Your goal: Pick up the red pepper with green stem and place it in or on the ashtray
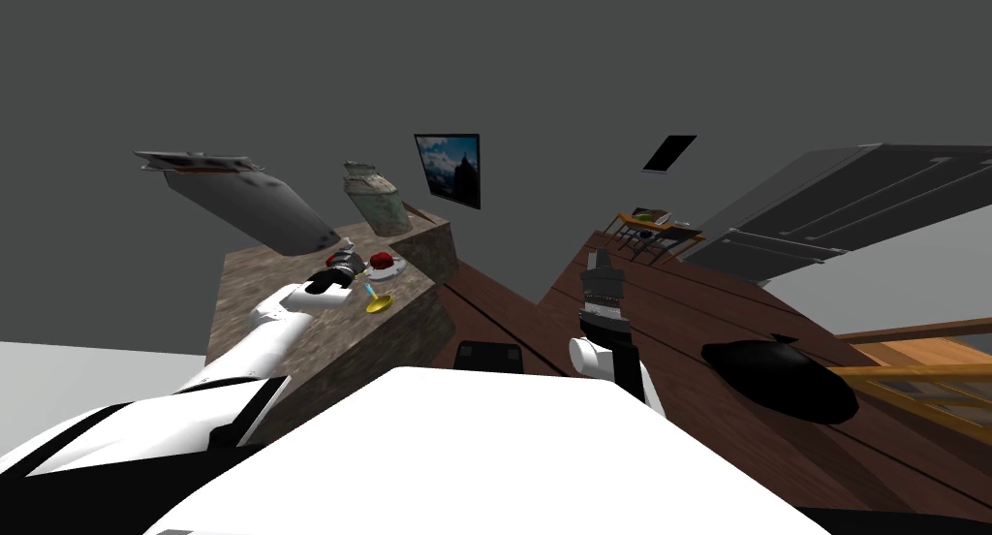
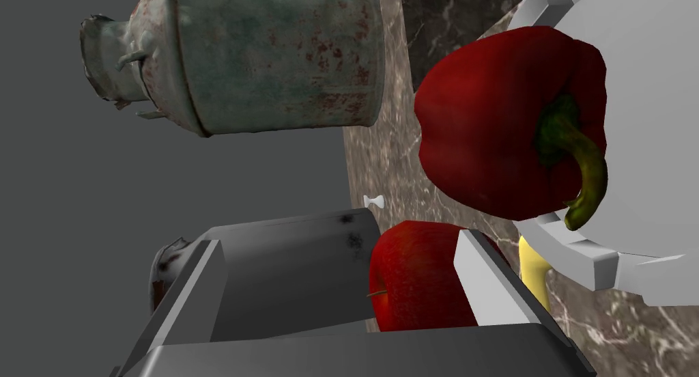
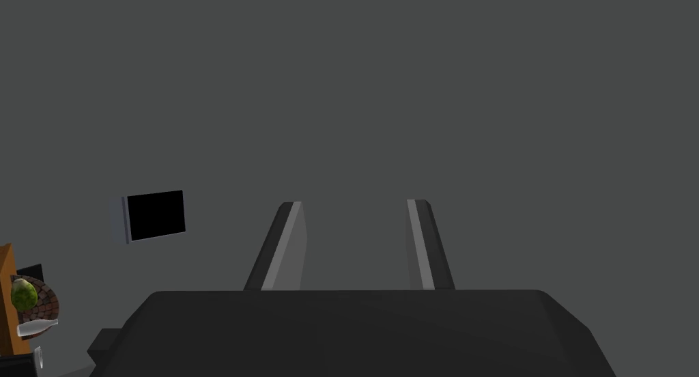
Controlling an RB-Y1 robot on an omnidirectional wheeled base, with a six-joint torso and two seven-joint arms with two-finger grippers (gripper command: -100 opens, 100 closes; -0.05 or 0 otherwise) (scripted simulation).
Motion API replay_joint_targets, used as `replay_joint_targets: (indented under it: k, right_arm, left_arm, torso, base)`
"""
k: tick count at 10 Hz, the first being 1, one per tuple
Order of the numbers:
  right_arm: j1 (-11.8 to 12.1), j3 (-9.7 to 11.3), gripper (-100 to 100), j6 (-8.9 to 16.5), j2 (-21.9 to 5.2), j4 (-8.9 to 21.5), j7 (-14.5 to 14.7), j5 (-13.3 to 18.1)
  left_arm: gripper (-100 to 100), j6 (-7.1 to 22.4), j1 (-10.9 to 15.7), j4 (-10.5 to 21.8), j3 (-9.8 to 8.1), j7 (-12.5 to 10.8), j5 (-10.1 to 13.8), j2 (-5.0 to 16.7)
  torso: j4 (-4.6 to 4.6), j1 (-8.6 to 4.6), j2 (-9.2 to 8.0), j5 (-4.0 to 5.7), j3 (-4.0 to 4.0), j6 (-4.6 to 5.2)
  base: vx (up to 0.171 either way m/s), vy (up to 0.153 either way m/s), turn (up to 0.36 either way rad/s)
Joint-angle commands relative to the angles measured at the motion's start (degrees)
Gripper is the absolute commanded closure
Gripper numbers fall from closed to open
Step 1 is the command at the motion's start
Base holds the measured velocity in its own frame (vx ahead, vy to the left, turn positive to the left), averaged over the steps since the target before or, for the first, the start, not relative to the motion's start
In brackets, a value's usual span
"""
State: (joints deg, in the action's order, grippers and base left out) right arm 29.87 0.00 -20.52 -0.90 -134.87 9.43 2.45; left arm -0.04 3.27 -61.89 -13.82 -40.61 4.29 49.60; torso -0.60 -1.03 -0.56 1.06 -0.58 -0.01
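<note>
The red pepper [image 2: 508, 120] with its green stem [image 2: 580, 168] lies on the white ashtray [image 2: 642, 106], on the stone counter [image 2: 409, 182]. In the head view the pepper [image 1: 385, 261] and ashtray [image 1: 390, 268] sit just beyond my left gripper [image 1: 334, 267]. My left gripper [image 2: 341, 240] is open, short of the pepper and to one side of it. A red apple [image 2: 416, 277] sits beyond its fingers, partly hidden behind one finger [image 2: 488, 277]. My right gripper [image 1: 599, 263] is raised over the floor, away from the counter, with its fingers [image 3: 290, 246] open and nothing between them.
A rusty green milk can [image 2: 259, 52] stands at the counter's back. A long scuffed grey thing [image 2: 293, 277] lies beside the apple. A yellow object [image 2: 532, 270] is by the ashtray's rim. A black oval [image 1: 780, 379] lies on the wooden floor [image 1: 678, 335], near a wooden railing [image 1: 920, 374].
</note>
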Motion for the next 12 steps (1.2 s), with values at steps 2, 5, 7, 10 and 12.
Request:
replay_joint_targets:
  k: [2, 5, 7, 10, 12]
  right_arm:
    - [0.00, 0.00, 0, 0.00, 0.00, 0.00, 0.00, 0.00]
    - [0.00, 0.00, 0, 0.00, 0.00, 0.00, 0.00, 0.00]
    - [0.00, 0.00, 0, 0.00, 0.00, 0.00, 0.00, 0.00]
    - [0.00, 0.00, 0, 0.00, 0.00, 0.00, 0.00, 0.00]
    - [0.00, 0.00, 0, 0.00, 0.00, 0.00, 0.00, 0.00]
  left_arm:
    - [-100, 0.03, -0.62, -0.35, 0.23, -4.17, -1.17, 0.68]
    - [-100, -0.33, -1.81, -0.31, 0.91, -8.89, -3.58, 2.34]
    - [-100, -0.69, -2.99, -0.27, 1.59, -12.33, -5.98, 3.99]
    - [0, -0.65, -3.02, -0.38, 1.52, -12.89, -5.92, 3.90]
    - [0, -0.65, -3.02, -0.38, 1.52, -12.86, -5.91, 3.90]
  torso:
    - [0.00, 0.00, 0.02, 0.00, 0.01, 0.00]
    - [0.00, -0.02, 0.01, 0.00, 0.01, 0.01]
    - [0.00, -0.01, -0.01, 0.00, -0.01, 0.00]
    - [-0.01, 0.04, -0.05, -0.01, -0.02, 0.01]
    - [-0.01, 0.05, -0.07, -0.02, -0.04, 0.00]
  base:
    - [0.022, -0.012, -0.004]
    - [0.021, -0.016, -0.011]
    - [0.023, -0.019, -0.017]
    - [0.005, -0.003, 0.000]
    - [0.000, 0.000, 0.000]
